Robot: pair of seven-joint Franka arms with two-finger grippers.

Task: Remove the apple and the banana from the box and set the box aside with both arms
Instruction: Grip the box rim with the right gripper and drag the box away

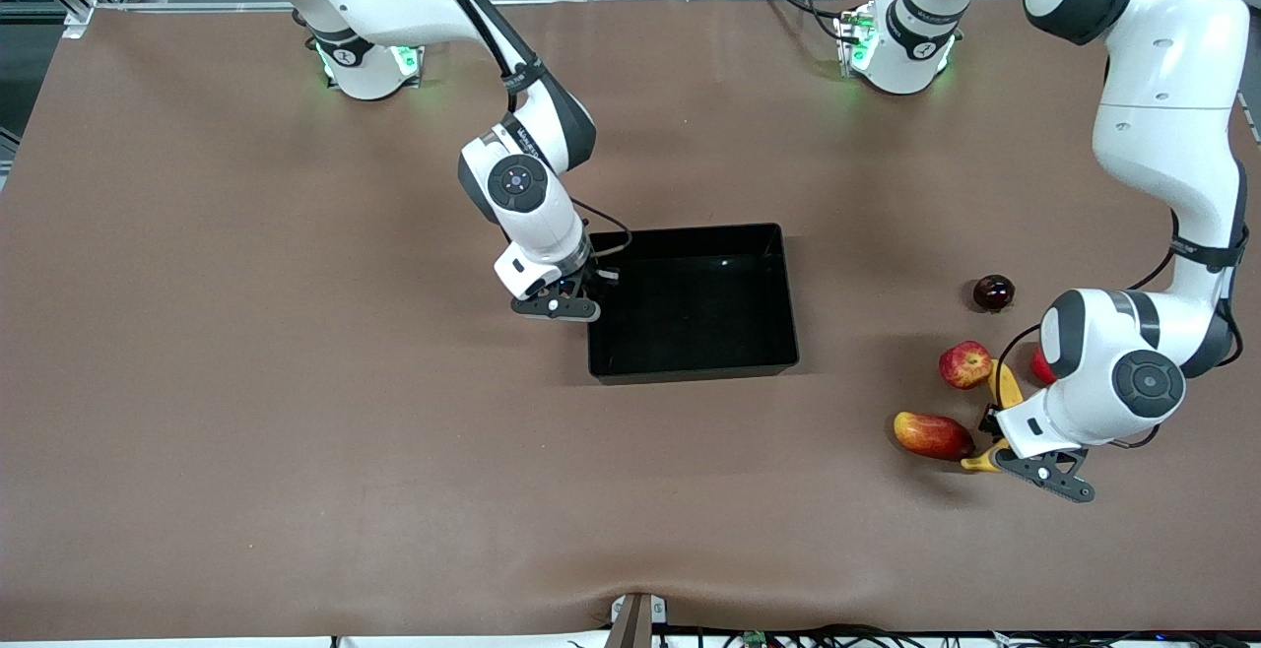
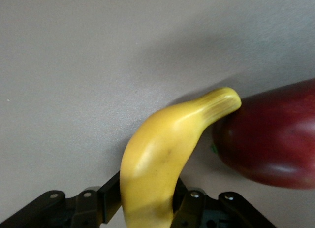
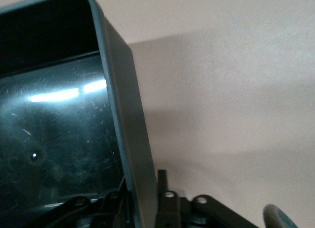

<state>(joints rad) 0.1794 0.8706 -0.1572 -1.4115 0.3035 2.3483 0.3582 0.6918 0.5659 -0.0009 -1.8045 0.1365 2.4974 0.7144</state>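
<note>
The black box (image 1: pixel 695 362) stands open and empty at mid-table. My right gripper (image 1: pixel 581 299) is closing on the box's wall at the right arm's end; in the right wrist view that wall (image 3: pixel 129 139) runs between the fingers (image 3: pixel 161 186) of the gripper (image 3: pixel 142 191). The yellow banana (image 1: pixel 1005 382) lies toward the left arm's end. My left gripper (image 1: pixel 997 439) is shut on its middle, low at the table. In the left wrist view the banana (image 2: pixel 162 159) passes between the gripper's (image 2: pixel 147 201) fingers (image 2: pixel 110 198). The red-yellow apple (image 1: pixel 965 364) sits beside the banana.
An elongated red-yellow fruit (image 1: pixel 932 435) lies at the banana's tip, nearer the camera than the apple; it shows dark red in the left wrist view (image 2: pixel 270 139). A dark round fruit (image 1: pixel 993 291) lies farther back. A red fruit (image 1: pixel 1040 368) is half hidden by the left arm.
</note>
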